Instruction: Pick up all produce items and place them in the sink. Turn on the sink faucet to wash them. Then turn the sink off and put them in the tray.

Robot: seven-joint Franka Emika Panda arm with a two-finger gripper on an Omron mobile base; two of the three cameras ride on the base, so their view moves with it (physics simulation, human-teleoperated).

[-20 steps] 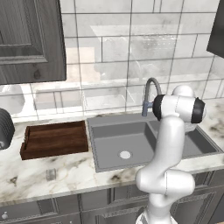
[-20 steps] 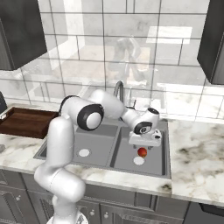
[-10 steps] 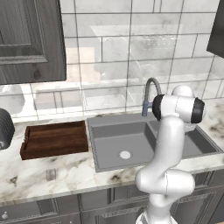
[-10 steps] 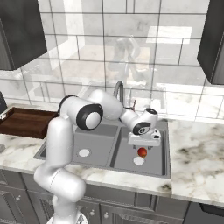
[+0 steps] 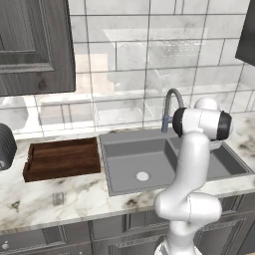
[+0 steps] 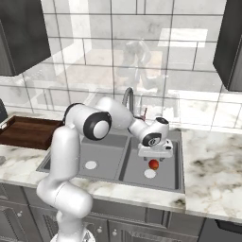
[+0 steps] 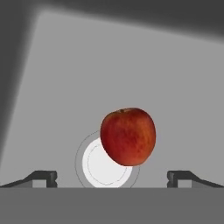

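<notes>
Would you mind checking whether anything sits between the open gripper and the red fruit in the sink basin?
Nothing visible does. The gripper hangs open above the red fruit, which lies by the pale drain on the bare floor of the sink.

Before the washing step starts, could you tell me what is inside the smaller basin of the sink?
One red fruit lies on the floor of the sink's smaller basin, beside and partly over the pale drain. The open gripper hangs above it. The basin wall behind the gripper is hidden.
</notes>
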